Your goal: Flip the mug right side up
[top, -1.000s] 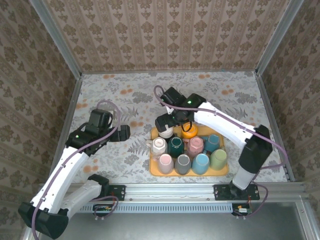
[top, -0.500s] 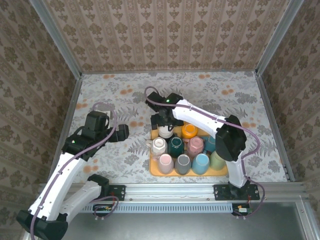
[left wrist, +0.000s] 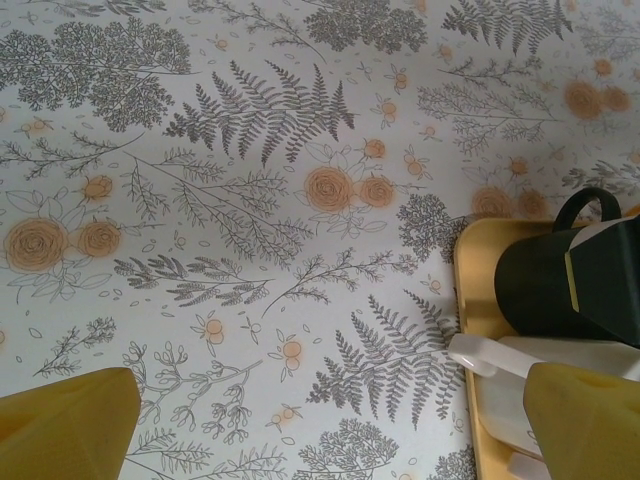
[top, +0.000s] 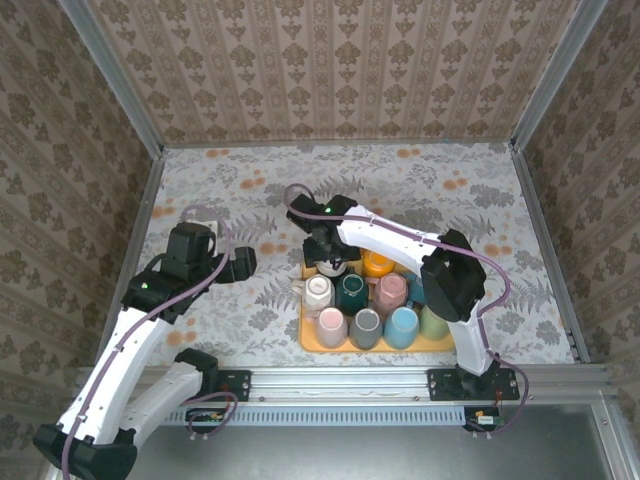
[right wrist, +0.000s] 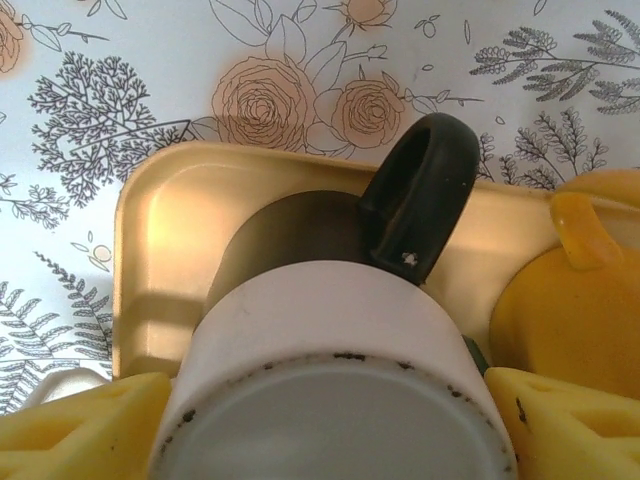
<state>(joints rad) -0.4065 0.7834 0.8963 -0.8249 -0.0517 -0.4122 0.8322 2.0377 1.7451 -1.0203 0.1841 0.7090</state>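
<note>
Mug location: the mug (right wrist: 330, 400) is seen upside down in the far left corner of the yellow tray (right wrist: 135, 260), with its base turned upward.
Right gripper: the right gripper (right wrist: 328, 425) is set astride the mug's base, one yellow finger at each side. Whether the mug is already pinched cannot be told.
Left gripper: the left gripper (left wrist: 325, 425) is spread wide over the table, and nothing is held.
Step in hand: a grasp on the inverted mug is judged to be under way.
Grip advice: the squeeze is best centred across the round base, so that the mug is not pushed sideways.
Clearance: a straight lift is advised before any turn, since an orange mug (right wrist: 560, 290) stands just beside it and the handle (right wrist: 420, 200) juts toward the tray's far rim.
Mug build: a glazed cylinder, a white band at the base with a speckled edge, a black body and a thick black loop handle. It is likely to be slippery.
Tray and table: smooth plastic with rounded corners, on a flat floral-printed table cover (left wrist: 250, 200).
</note>
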